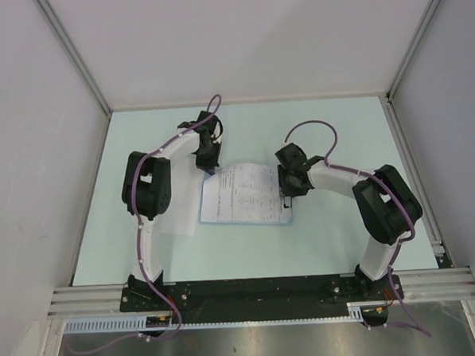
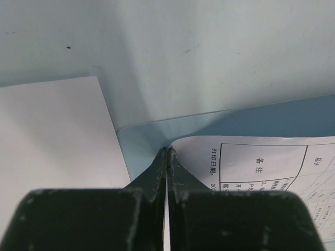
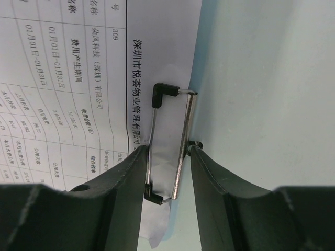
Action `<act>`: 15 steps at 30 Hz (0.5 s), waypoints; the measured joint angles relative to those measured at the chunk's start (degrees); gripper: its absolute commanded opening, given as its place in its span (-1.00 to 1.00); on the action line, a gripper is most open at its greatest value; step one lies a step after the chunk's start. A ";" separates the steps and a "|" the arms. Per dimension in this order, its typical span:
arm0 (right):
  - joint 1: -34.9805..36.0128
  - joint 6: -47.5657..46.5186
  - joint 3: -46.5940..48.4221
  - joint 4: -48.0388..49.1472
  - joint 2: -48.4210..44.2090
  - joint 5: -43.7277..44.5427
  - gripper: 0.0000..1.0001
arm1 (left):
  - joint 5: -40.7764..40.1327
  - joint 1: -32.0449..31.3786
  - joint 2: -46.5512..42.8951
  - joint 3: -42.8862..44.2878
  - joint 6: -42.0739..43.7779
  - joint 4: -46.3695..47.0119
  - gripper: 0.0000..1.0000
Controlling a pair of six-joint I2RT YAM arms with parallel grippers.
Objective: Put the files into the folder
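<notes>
A printed sheet of the files (image 1: 246, 192) (image 2: 261, 167) (image 3: 78, 78) lies on the pale-blue folder (image 1: 287, 221) (image 2: 141, 146) in mid-table. A second, blank white sheet (image 1: 176, 219) (image 2: 52, 136) lies to the folder's left. My left gripper (image 1: 211, 165) (image 2: 168, 150) is shut at the folder's far-left corner, at the printed sheet's curled corner. A thin pale layer shows between its fingers, seemingly the printed sheet's corner. My right gripper (image 1: 289, 198) (image 3: 168, 151) is at the sheet's right edge. Its fingers touch both sides of a wire clip (image 3: 186, 120) with black ends.
The mint tabletop (image 1: 328, 237) is bounded by white walls at the back and sides. Aluminium rails (image 1: 412, 161) run along the right and left edges. A greyish paper strip (image 3: 162, 219) lies under the clip.
</notes>
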 measured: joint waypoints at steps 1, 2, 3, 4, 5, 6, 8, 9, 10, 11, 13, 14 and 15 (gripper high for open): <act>0.07 0.02 0.42 -0.35 0.20 0.11 -0.14 | 0.00 0.00 0.00 0.00 0.00 0.02 -1.00; 0.15 0.02 0.74 -0.39 0.39 0.20 -0.16 | 0.00 0.00 0.00 0.00 0.00 0.02 -1.00; 0.28 0.04 1.03 -0.42 0.66 0.44 -0.18 | 0.00 0.00 0.00 0.00 0.00 0.02 -1.00; 0.35 0.04 1.25 -0.50 0.92 0.61 -0.24 | 0.00 0.00 0.00 0.00 0.00 0.02 -1.00; 0.48 0.07 1.51 -0.74 1.27 1.01 -0.31 | 0.00 0.00 0.00 0.00 0.00 0.02 -1.00; 0.50 0.02 1.73 -1.03 1.42 1.36 -0.38 | 0.00 0.00 0.00 0.00 0.02 0.02 -1.00; 0.57 0.48 1.95 -1.53 1.53 1.99 -0.43 | 0.00 0.00 0.00 0.00 0.02 0.00 -1.00; 0.61 1.01 2.10 -1.84 1.64 2.16 -0.42 | -0.02 0.00 0.00 0.00 0.00 0.02 -1.00; 0.61 1.14 2.29 -2.03 1.79 2.21 -0.41 | -0.02 0.00 0.00 0.00 0.00 0.02 -1.00; 0.63 1.14 2.49 -2.23 1.92 2.32 -0.40 | -0.02 0.00 0.00 0.00 0.02 0.00 -1.00; 0.79 1.38 2.84 -2.64 2.23 2.58 -0.39 | -0.15 0.00 0.00 0.00 0.02 0.00 -1.00; 0.85 1.49 2.97 -2.80 2.32 2.71 -0.40 | -0.24 -0.02 0.00 0.00 0.02 0.00 -1.00; 0.90 1.51 3.08 -2.93 2.47 2.82 -0.54 | -0.35 -0.02 0.00 0.00 0.02 0.00 -1.00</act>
